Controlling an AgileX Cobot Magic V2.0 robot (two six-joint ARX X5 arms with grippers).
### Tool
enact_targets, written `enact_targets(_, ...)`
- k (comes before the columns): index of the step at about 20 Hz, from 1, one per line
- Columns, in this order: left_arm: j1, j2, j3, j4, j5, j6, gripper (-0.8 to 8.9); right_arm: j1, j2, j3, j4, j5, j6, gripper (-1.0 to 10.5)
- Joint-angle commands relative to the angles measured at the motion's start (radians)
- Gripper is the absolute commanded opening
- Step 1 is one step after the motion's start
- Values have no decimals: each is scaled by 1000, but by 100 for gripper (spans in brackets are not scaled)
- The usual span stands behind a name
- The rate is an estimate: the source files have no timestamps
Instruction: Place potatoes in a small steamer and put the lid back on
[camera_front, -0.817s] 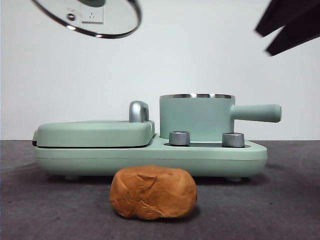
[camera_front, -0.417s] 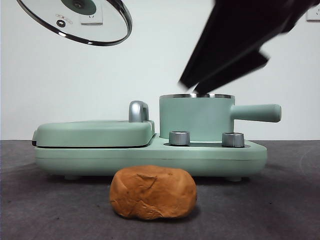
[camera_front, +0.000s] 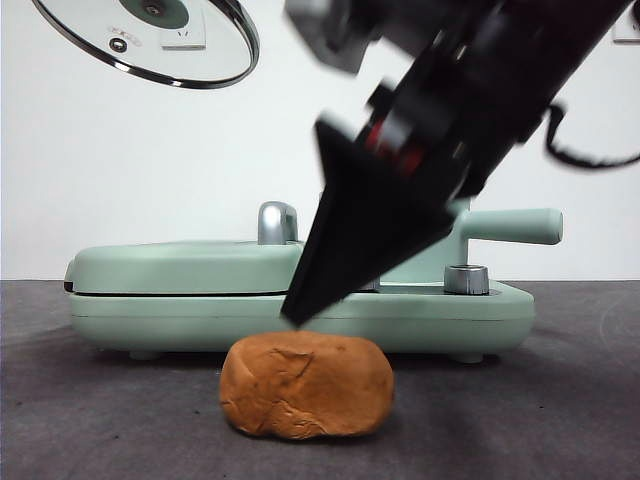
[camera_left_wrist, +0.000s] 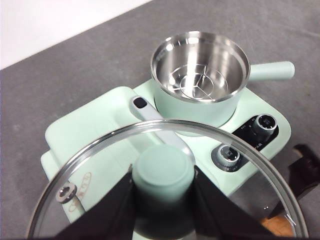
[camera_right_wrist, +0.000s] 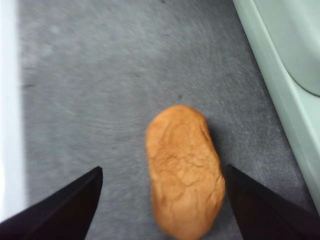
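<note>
Grey table (camera_front: 560, 400): bread roll (camera_front: 306, 385) not yet picked, right gripper (camera_right_wrist: 162, 200) spread wide above it; pot (camera_left_wrist: 200, 75) empty; left gripper (camera_left_wrist: 162, 200) clamps lid (camera_left_wrist: 90, 165) aloft.

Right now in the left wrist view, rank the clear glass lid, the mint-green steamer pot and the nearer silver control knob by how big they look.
1. Clear glass lid, largest, though nearest the camera.
2. Mint-green steamer pot.
3. Silver control knob, smallest.

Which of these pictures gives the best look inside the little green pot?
The left wrist view: it looks down into the small steamer, showing its shiny steel bowl with a rack at the bottom and nothing else in it. In the front view the right gripper hides most of the pot, leaving mainly its handle. The right wrist view does not show the pot.
</note>
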Motion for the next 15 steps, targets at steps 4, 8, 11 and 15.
enact_targets(4, -5, 4, 18, 26, 0, -7, 15, 11, 111, 19, 74, 43, -14, 389)
enact_targets(8, -5, 4, 18, 27, 0, -7, 15, 11, 157, 19, 51, 51, -2, 176)
enact_targets(11, -5, 4, 18, 27, 0, -6, 15, 7, 119, 19, -42, 73, 58, 137)
enact_targets(15, -5, 4, 18, 29, 0, -6, 15, -12, -53, 20, -201, 90, 146, 139)
